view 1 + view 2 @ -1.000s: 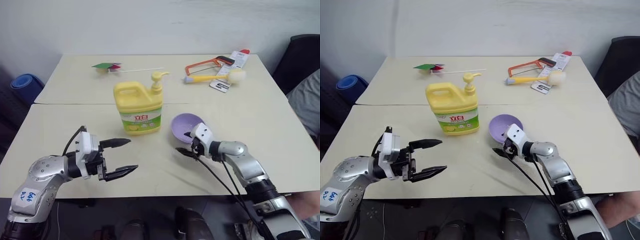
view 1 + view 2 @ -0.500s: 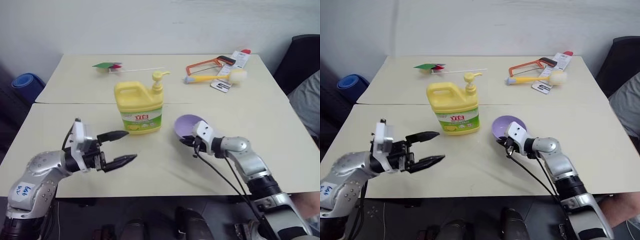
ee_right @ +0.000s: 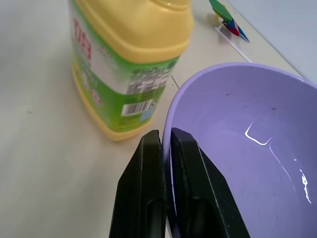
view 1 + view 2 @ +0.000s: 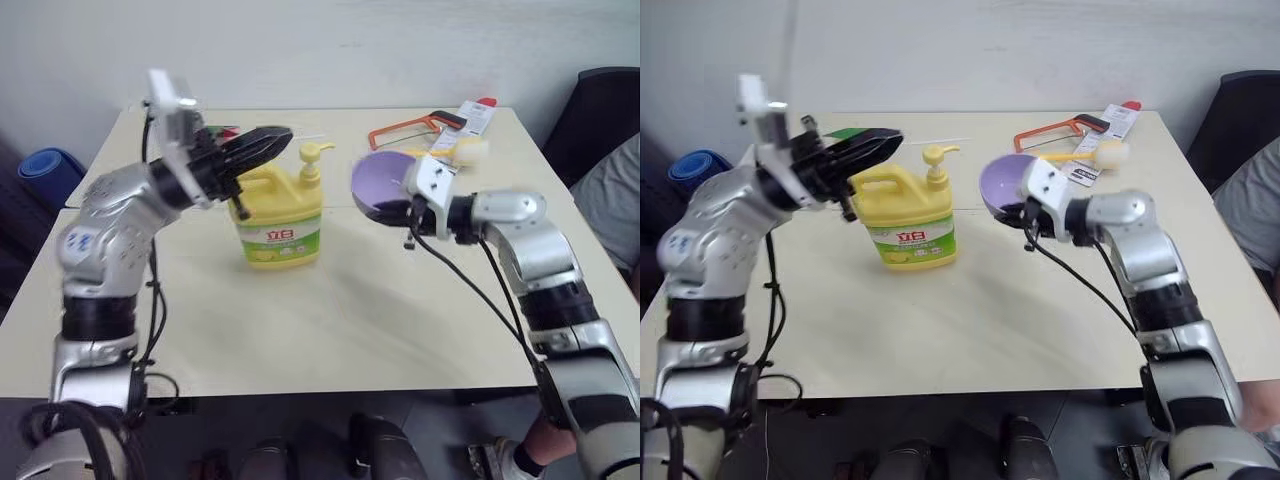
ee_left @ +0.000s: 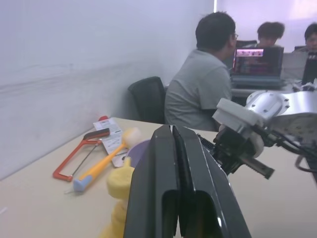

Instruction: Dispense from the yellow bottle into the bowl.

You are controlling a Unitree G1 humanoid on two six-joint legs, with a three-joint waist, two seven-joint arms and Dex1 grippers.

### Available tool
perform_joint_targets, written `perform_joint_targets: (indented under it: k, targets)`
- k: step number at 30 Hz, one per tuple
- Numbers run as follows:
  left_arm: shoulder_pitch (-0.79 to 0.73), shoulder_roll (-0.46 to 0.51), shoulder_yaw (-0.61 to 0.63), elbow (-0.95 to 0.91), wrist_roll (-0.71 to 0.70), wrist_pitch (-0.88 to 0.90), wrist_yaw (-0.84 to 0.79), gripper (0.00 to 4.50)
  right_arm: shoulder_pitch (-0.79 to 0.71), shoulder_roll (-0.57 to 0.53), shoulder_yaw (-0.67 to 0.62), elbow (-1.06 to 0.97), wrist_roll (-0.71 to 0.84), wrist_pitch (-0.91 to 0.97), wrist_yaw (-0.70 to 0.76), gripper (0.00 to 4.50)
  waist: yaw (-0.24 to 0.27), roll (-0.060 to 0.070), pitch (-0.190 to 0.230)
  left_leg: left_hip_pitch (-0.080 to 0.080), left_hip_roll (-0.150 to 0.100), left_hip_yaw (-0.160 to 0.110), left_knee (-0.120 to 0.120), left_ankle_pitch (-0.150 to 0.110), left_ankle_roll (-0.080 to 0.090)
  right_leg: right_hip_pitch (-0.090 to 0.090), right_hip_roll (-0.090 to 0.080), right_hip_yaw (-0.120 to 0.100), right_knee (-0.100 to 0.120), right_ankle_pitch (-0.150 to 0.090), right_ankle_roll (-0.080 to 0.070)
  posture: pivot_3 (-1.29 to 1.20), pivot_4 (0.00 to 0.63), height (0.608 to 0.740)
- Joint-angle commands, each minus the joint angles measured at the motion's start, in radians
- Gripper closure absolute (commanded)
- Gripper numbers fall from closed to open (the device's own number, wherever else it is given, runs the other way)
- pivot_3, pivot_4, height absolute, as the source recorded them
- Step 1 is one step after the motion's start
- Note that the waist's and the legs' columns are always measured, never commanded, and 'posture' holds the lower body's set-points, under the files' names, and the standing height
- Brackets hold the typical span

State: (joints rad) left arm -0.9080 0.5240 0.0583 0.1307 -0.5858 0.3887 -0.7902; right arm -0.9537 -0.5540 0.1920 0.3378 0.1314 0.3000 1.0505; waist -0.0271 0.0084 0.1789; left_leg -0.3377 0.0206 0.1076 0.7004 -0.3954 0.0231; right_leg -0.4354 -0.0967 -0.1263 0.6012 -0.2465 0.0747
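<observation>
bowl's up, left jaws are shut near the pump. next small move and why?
Probably swing the bowl left until its open side sits under the pump spout. The right gripper is shut on the bowl's rim, holding it lifted and tilted to the right of the bottle, short of the spout. The left gripper, jaws shut, hovers above the bottle's handle, apparently ready to press once the bowl is placed.

The yellow bottle (image 4: 277,217), pump on top and green label facing front, stands upright on the table; the tilted lilac bowl (image 4: 381,184) is raised just right of it.
</observation>
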Motion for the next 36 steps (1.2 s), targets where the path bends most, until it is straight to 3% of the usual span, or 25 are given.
perform_joint_targets:
  k: [1,10,17,36]
  targets:
    - [-0.099,-0.048,-0.009,0.14,0.084,-0.088,0.009,4.49,-0.084,0.035,0.006,0.096,-0.029,-0.042,0.003,4.5,-0.001,0.0,0.0,-0.001,0.0,0.0,0.0,0.0,0.0,-0.001,0.0,0.0,0.0,0.0,0.0,0.0,0.15,0.74]
    - [-0.24,-0.12,-0.05,0.356,0.215,-0.152,-0.027,4.49,-0.161,0.099,0.011,0.2,-0.058,-0.09,0.016,4.5,-0.004,0.0,0.0,-0.016,-0.001,0.001,0.007,0.001,0.0,-0.012,-0.002,-0.005,0.003,0.0,0.0,0.0,0.15,0.74]
    - [-0.226,-0.122,-0.085,0.336,0.258,-0.101,-0.08,4.49,-0.195,0.1,0.007,0.214,-0.064,-0.096,0.019,4.5,-0.003,0.0,0.0,-0.017,-0.001,-0.003,0.01,0.001,0.0,-0.012,-0.002,-0.005,0.006,0.0,0.0,0.0,0.15,0.74]
    - [-0.211,-0.136,-0.128,0.342,0.347,0.091,-0.002,4.49,-0.205,0.088,-0.003,0.134,-0.052,-0.051,0.061,4.5,-0.001,0.0,0.0,-0.016,0.004,-0.009,0.015,0.001,0.0,-0.011,-0.004,-0.005,0.011,0.0,0.0,0.0,0.15,0.74]
